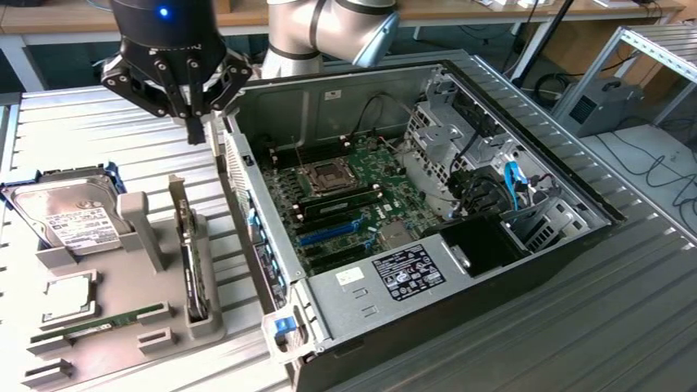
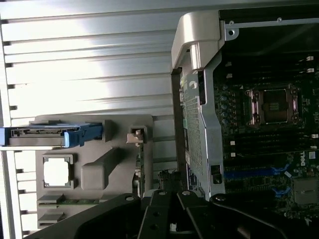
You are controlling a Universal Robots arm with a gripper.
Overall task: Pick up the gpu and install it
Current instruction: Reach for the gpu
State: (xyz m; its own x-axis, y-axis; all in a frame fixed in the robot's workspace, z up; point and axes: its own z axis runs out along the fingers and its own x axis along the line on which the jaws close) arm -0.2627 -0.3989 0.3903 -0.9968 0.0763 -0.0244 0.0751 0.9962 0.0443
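The jaws are being held shut and empty by the gripper (image 1: 195, 135), just outside the computer case (image 1: 326, 102). The gpu (image 1: 194, 269) is being propped on edge in the grey tray (image 1: 120, 347) beside that case, on the exterior view's left. The print on the case's white label (image 1: 409, 273) is too small to read.

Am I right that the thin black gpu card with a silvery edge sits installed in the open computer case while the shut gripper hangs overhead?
Not quite: the exterior view shows the gpu card standing on edge in the grey holder tray instead.
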